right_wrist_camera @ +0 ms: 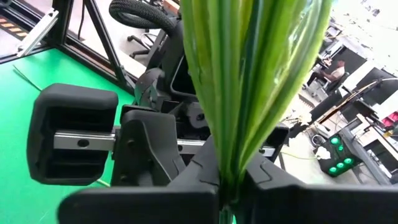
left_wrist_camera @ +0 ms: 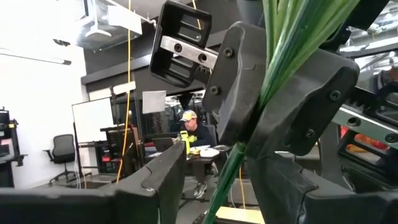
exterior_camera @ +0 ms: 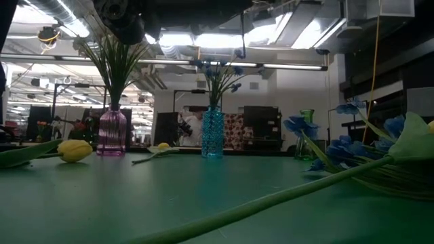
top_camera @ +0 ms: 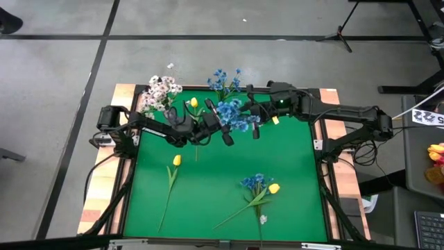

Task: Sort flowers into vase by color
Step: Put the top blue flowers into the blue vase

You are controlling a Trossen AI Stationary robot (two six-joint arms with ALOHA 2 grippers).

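Handover at the far middle of the green desk [top_camera: 291, 201]: both arms meet over a blue flower bunch [top_camera: 232, 114] held aloft. Right gripper [right_wrist_camera: 230, 186] has its fingers clamped on the bundled green stalks. Left gripper [left_wrist_camera: 217, 168] faces it; the same stalks run down between its fingers, which look set apart, not yet gripping.

Vases along the far edge: pink vase [exterior_camera: 112, 132] with stems, blue vase [exterior_camera: 212, 133] with blue blooms. Yellow tulip [top_camera: 177, 160] lies loose on the desk at left; a mixed blue-and-yellow stem cluster [top_camera: 260, 186] lies nearer the front.

Handling, as judged: stalks light, thin, springy, likely slick plastic; blooms top-heavy and soft. Best hold is mid-stalk on the bundle, never the heads; a loose grip risks stems fanning apart or slipping.
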